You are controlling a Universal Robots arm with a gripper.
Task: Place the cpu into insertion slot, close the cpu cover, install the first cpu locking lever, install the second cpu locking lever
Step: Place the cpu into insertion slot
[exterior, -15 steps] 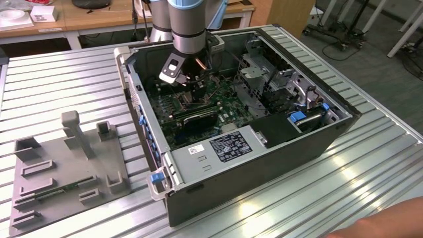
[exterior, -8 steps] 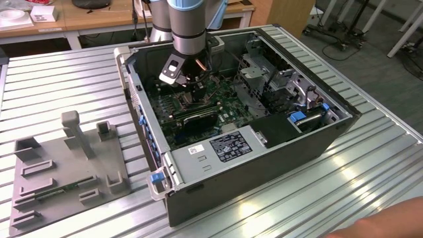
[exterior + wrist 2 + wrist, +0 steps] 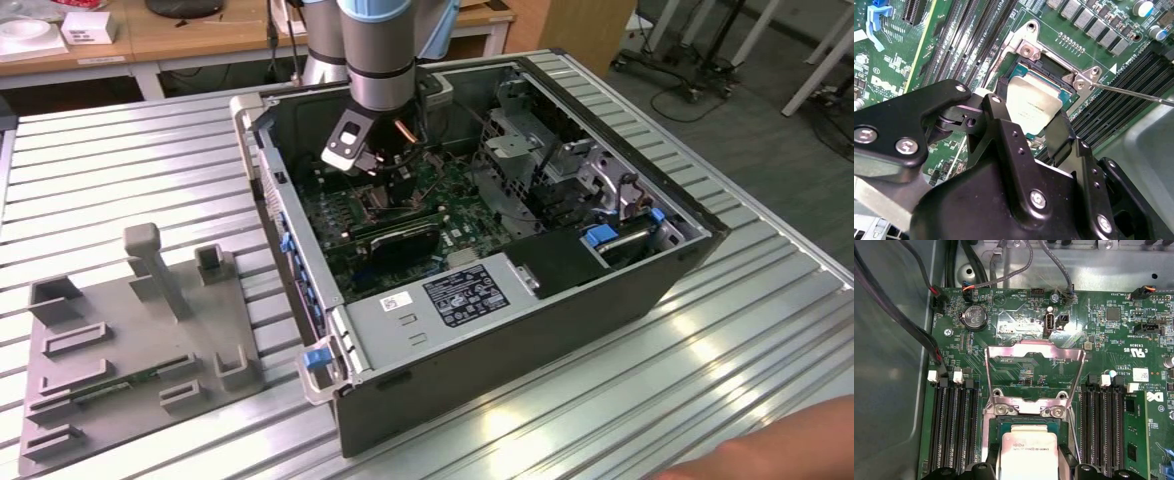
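Silver-grey cpu [image 3: 1033,102] is pinched between the two fingers [image 3: 995,117] of the end effector [image 3: 1029,122], so it's clenched on the chip. The chip sits right over the insertion slot [image 3: 1050,74], directly under the fingertips. I can't tell if it's fully bedded or a hair proud. The cpu cover [image 3: 1034,371] is flipped open and lies back just beyond the end effector, so nothing blocks the drop. My read for doing this step well: keep the chip flat and square to the socket rim, check orientation, lower straight with no side push, since socket pins likely bend easily. Hold the grip until all four edges sit inside the frame. Count: one cpu, one slot, one cover, one lever rod [image 3: 1134,93] I can make out clearly, off to one side of the end effector, and two banks of memory slots [image 3: 956,430] flanking it.
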